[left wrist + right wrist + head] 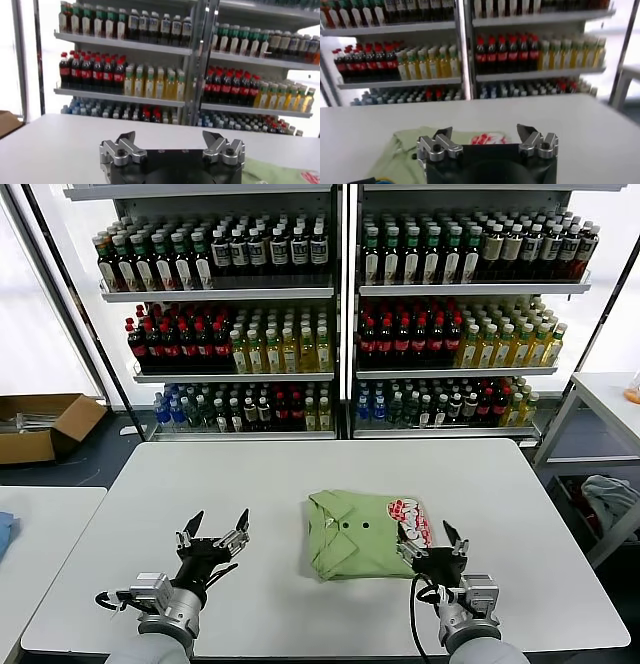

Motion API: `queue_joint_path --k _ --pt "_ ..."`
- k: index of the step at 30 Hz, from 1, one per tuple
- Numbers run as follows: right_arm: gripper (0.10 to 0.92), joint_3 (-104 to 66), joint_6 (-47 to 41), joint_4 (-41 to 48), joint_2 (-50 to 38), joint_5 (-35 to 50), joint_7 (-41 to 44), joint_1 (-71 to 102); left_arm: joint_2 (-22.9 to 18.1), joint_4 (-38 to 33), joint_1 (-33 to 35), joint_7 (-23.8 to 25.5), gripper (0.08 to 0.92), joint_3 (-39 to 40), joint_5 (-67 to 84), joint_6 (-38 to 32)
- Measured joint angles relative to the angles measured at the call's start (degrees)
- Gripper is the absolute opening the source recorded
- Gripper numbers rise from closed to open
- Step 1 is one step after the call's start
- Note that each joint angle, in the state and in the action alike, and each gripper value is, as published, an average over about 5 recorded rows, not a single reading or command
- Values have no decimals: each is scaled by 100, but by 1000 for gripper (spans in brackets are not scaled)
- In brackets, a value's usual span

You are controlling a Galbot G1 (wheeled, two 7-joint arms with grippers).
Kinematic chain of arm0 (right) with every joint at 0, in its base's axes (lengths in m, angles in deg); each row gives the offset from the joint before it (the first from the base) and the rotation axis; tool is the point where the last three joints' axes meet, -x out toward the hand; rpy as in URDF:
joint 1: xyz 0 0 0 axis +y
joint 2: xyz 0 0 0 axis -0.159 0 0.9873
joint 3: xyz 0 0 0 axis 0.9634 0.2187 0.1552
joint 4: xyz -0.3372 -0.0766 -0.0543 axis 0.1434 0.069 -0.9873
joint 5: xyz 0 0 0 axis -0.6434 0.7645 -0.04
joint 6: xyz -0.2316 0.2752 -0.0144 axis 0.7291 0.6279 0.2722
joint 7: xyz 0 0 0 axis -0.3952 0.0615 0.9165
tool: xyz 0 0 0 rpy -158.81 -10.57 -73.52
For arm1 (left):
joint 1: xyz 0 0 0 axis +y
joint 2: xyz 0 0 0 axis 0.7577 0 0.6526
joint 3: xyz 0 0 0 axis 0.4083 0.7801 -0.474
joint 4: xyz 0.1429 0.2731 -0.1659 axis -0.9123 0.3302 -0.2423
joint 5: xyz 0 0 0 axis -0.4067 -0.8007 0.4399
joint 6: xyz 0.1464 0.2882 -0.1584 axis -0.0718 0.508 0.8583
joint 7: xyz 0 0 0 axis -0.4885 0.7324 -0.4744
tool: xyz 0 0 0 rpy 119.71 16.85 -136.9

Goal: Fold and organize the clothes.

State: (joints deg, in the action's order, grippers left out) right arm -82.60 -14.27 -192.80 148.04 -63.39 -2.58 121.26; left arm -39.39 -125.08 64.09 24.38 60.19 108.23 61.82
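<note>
One light green polo shirt [358, 534] lies folded into a compact rectangle on the white table [300, 474], collar and dark buttons up, red-and-white print [410, 519] at its right edge. My right gripper [433, 541] hovers open at the shirt's near right corner, close to the print, with nothing between its fingers. The right wrist view shows the shirt [405, 150] and print [487, 138] just beyond the open right gripper [485, 134]. My left gripper [215, 525] is open and empty over bare table left of the shirt. In the left wrist view the left gripper [172, 137] is open; a green shirt edge [275, 172] shows.
Shelves of bottled drinks [340, 314] stand behind the table. A cardboard box [40, 424] sits on the floor at far left. A second white table [610, 399] stands at the right, another [40, 524] at the left.
</note>
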Motion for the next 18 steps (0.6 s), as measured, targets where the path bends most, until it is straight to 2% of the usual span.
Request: queue_joint_path --k 7,18 --pt "823 -478 189 110 -98 -834 92 217 -26 -38 74 47 823 -123 -63 -256" --pt "823 -978 309 276 16 -991 18 358 -61 72 61 59 823 -192 -391 -619"
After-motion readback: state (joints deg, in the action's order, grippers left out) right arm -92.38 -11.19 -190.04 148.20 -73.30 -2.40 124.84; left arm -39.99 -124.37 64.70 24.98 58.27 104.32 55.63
